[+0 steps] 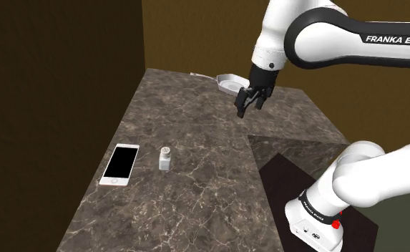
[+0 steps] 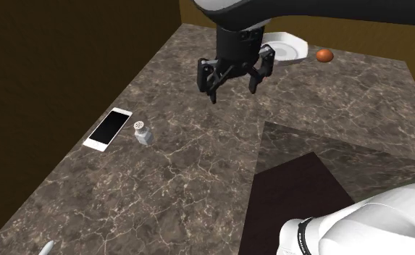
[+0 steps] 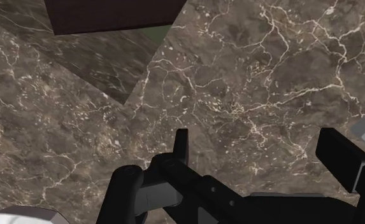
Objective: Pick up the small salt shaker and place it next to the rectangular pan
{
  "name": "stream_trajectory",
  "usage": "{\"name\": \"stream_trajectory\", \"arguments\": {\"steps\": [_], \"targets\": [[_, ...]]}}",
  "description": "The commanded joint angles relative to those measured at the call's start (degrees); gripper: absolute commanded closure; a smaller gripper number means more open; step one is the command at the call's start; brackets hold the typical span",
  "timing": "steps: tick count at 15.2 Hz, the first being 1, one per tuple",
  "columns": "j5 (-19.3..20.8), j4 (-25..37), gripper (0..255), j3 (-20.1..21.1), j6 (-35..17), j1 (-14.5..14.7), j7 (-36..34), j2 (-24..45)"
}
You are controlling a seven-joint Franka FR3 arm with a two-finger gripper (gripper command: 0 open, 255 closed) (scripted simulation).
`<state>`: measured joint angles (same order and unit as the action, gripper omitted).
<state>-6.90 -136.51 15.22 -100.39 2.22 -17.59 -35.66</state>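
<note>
**Dark marble desk, empty end effector, shaker far off**

Shoulder view: the brown-veined marble desk [image 1: 196, 122] carries everything. The black end effector [image 1: 249, 109] hangs above it with its fingers parted and nothing between them. The small salt shaker [image 1: 166, 158], pale with a perforated cap, stands upright well apart from the end effector, down and towards the shoulder view's left of it. A white-framed phone [image 1: 120, 164] lies flat just beyond the shaker, on the side away from the end effector. The white pan [image 1: 228, 82] sits behind the end effector, partly covered by the wrist. The dark stand [image 1: 296, 179] lies below it.

Second exterior view: the end effector [image 2: 235, 93] shows its spread more plainly, both fingers wide and clear of the desk [image 2: 184, 181]. The shaker [image 2: 143, 132] and phone [image 2: 108, 129] are beside each other but apart, lower and to this view's left of the end effector. The pan [image 2: 285, 47] appears partly hidden here, with cut corners, to the upper right of the end effector; a small orange round thing [image 2: 324, 55] rests near the pan.

Wrist view: the end effector [image 3: 260, 153] frames bare marble [image 3: 238, 76] between separated fingers. The stand's dark top [image 3: 111, 16] lies beyond them.
</note>
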Motion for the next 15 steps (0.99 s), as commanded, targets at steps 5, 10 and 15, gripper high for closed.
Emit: {"name": "stream_trajectory", "arguments": {"steps": [5, 10, 15], "targets": [[-0.15, 3.54, 0, 7.72, -7.12, 0.35, -8.79, 9.51], [2.84, 8.31, 0, 14.01, -12.13, -0.04, -17.15, 19.12], [9.66, 15.09, 0, 19.45, -15.46, -0.09, -27.07, 30.64]]}}
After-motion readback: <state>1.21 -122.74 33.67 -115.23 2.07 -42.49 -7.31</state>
